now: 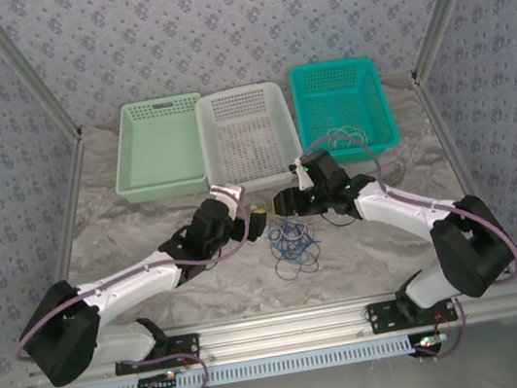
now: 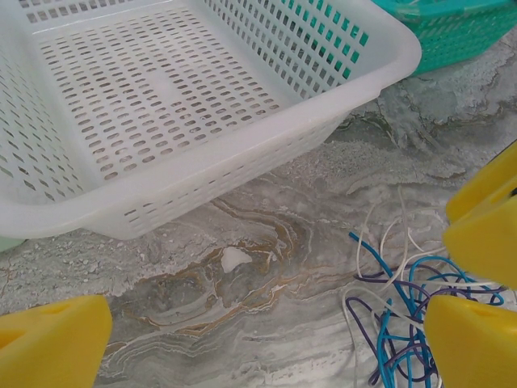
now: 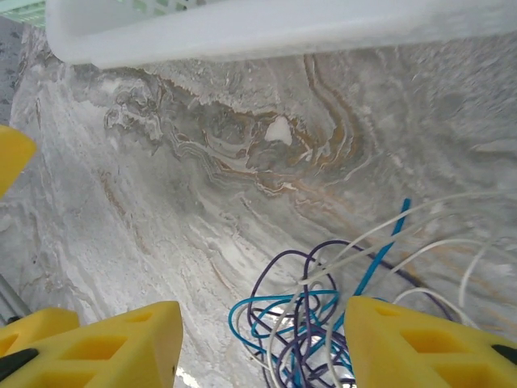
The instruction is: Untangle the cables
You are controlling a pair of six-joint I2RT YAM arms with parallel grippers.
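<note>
- While both arms stretch toward the middle of the surface [image 1: 126, 225], the cables [image 1: 293, 245] lie there in one tangled heap of blue, dark purple and whitish loops, close in front of the white basket [image 1: 248, 137].
- Left arm [image 1: 197, 243]: its jaws stand wide apart, with one yellow finger [image 2: 52, 343] low at the left edge of the left wrist view. The cables [image 2: 404, 311] lie on the marbled top beside the opposite finger.
- Right arm [image 1: 389, 208]: its jaws are partly apart, with a clear gap between the yellow fingers [image 3: 121, 347]. Loops of the cables [image 3: 303, 327] lie loose in that gap, resting on the surface and not clamped.
- A pale green basket [image 1: 162, 145] and a teal basket [image 1: 341, 107] flank the white one at the far side.
</note>
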